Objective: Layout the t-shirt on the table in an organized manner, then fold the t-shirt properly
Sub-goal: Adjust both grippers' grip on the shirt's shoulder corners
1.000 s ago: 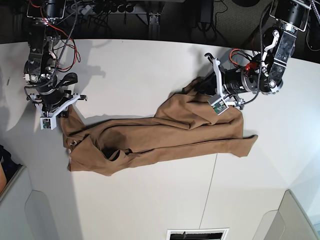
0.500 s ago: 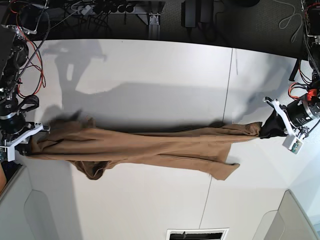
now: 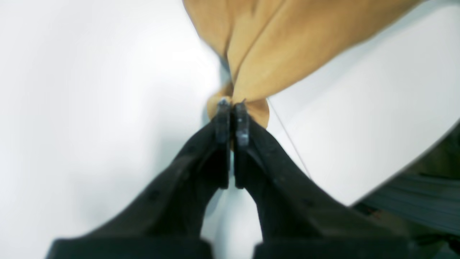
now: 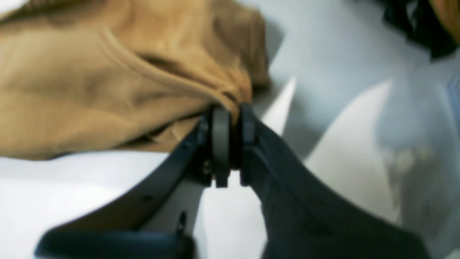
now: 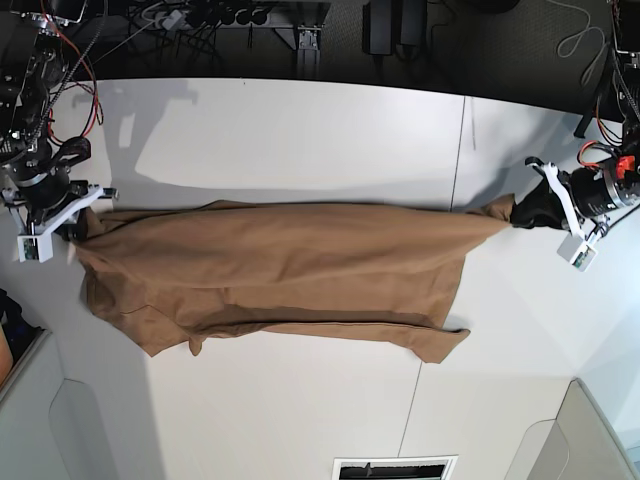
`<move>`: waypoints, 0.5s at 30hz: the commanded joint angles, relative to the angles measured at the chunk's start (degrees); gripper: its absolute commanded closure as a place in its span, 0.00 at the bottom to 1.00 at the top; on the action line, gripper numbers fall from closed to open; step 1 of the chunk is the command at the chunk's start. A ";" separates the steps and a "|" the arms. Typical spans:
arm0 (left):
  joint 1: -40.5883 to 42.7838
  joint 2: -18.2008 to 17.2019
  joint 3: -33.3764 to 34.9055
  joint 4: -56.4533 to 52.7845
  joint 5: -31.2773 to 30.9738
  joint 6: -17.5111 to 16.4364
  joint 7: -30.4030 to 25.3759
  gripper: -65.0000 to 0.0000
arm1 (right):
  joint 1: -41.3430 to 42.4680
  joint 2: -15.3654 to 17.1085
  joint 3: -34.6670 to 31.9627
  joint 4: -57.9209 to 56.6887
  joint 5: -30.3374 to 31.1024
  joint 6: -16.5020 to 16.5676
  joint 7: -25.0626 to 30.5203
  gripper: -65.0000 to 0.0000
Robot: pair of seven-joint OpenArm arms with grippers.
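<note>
Fingers are seen pinched on cloth at both ends. Across the white bench [image 5: 300, 140], the t-shirt [image 5: 280, 275] is stretched between them. One corner is clamped by the left fingers [image 3: 232, 108], the other by the right fingers [image 4: 230, 111].

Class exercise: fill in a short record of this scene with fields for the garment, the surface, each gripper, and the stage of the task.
garment: t-shirt, tan, stretched between the two arms
surface: table, white
left gripper: shut on one end of the shirt
right gripper: shut on the other end
stage: spread partly flat, lower edge rumpled, not yet folded
</note>
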 commanded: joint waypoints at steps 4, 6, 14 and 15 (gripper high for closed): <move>3.04 -1.27 -0.55 0.90 -0.83 -0.25 -0.92 0.94 | -1.88 0.81 0.37 0.94 0.48 -0.20 1.33 0.71; 3.89 -1.29 -0.55 0.90 -0.81 -0.25 -0.94 0.77 | -2.60 0.81 0.37 0.94 0.48 -0.66 1.29 0.51; 4.52 -1.33 -0.57 0.90 1.44 -0.25 -1.53 0.60 | -8.04 0.81 0.37 1.05 4.87 -0.52 -0.48 0.45; 4.55 -1.33 -0.57 0.90 1.64 -0.25 -1.51 0.60 | -8.85 0.79 0.37 1.05 5.51 -0.52 -0.15 0.45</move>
